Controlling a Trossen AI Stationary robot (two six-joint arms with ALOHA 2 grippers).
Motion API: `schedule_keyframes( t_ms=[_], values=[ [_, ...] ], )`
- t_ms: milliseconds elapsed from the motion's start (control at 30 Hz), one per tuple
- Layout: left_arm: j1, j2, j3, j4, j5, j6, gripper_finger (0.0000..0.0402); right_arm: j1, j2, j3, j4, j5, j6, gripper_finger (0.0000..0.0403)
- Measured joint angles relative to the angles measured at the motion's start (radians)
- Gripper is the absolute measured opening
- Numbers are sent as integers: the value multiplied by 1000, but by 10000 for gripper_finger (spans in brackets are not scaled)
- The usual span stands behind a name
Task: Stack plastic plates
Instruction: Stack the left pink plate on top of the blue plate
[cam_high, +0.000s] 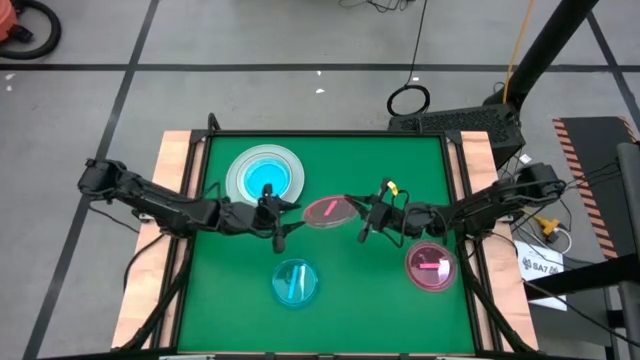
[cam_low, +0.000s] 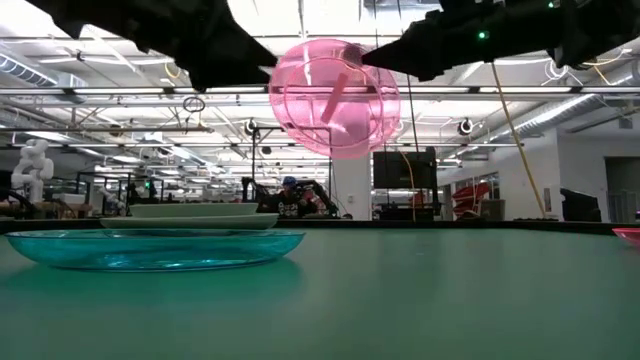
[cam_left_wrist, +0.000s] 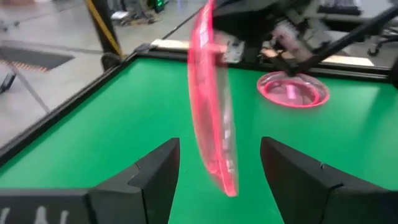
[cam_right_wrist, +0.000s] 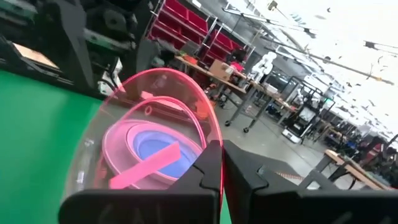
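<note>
A: Green table (cam_high: 330, 270) with wooden side rails, grey floor around it, big workshop hall behind in the low view. What's on the mat?

B: Stack of large pale plates (cam_high: 265, 175) at the far left, with a small cyan plate (cam_high: 267, 179) sitting in the top one. In the low view the stack (cam_low: 190, 217) shows as a couple of pale rims behind the near cyan plate.

A: Other dishes?

B: Second cyan plate (cam_high: 295, 282) alone near the front, lying flat, a lighter strip showing inside it. A pink plate (cam_high: 431, 267) flat at the right front, a pink strip lying in it; the left wrist view shows it too (cam_left_wrist: 292, 89).

A: And the one in the air?

B: Another pink plate (cam_high: 326, 212), held up off the table at centre, tilted nearly on edge. Low view shows it (cam_low: 333, 98) well above the mat, a pink strip visible on it. Right gripper (cam_high: 368, 214) is clamped on its rim; right wrist view has both fingers pinched on the edge of the plate (cam_right_wrist: 152, 152).

A: Left arm?

B: Left gripper (cam_high: 280, 218) is just beside that plate, fingers part open. In the left wrist view the plate's lower edge (cam_left_wrist: 214, 112) hangs between the two fingers (cam_left_wrist: 152, 171), not touching either as far as I can tell.
</note>
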Motion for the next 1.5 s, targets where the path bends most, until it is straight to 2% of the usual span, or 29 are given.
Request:
schedule_keyframes(
  t_ms=[133,533,833,1233,1500],
  values=[
    [27,21,0,0,-10,-53,230,0,19,21,0,-1,-26,0],
    [39,32,0,7,-28,-64,230,0,49,67,0,4,-75,0],
    [39,32,0,7,-41,-65,227,0,49,66,-7,82,-79,0],
    [43,32,0,6,-57,-75,126,0,49,65,-10,82,-78,0],
    [43,31,0,4,-57,-79,106,0,49,65,-10,78,-72,0]
  ],
)
